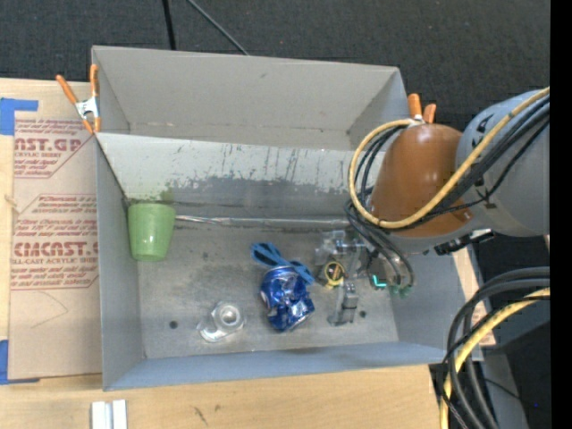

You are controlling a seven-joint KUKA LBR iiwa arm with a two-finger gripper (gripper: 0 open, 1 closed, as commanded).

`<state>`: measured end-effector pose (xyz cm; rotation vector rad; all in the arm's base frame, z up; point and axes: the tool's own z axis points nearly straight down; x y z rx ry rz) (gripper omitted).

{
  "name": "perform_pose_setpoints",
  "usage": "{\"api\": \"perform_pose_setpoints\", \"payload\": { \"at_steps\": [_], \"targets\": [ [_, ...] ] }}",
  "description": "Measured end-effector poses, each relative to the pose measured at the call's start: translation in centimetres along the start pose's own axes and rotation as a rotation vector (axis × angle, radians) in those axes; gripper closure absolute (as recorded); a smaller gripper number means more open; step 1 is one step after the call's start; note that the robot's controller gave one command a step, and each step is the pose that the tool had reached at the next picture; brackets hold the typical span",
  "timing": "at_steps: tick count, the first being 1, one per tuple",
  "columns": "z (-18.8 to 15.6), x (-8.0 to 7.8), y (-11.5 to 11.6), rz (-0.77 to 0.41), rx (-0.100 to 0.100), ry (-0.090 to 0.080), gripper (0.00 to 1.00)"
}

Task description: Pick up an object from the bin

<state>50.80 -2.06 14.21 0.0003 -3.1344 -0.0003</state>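
Down at the right end of the grey bin's (241,105) floor, the end effector (344,304) is hanging low beneath the orange wrist cover (416,181). From where I am standing I cannot tell whether it is spread or pressed together. Looping cables (355,177) are hanging round the wrist and hiding part of the right wall. Just to the left, a crumpled blue wrapper (286,295) is lying on the floor near the front wall, between the end effector and a small clear cup-like thing (223,320). Well apart, a pale green cup (150,231) is resting against the left wall.
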Motion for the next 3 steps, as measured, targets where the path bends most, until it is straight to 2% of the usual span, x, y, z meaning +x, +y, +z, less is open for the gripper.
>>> {"api": "perform_pose_setpoints", "payload": {
  "at_steps": [1,2,3],
  "targets": [
    [6.3,-3.3,5.1,0.012,-0.003,-0.005,0.0],
    [5.9,-3.3,4.8,0.016,-0.001,-0.009,1.0],
    [-11.2,-4.4,6.4,0.009,-0.002,-0.019,1.0]
  ]
}}
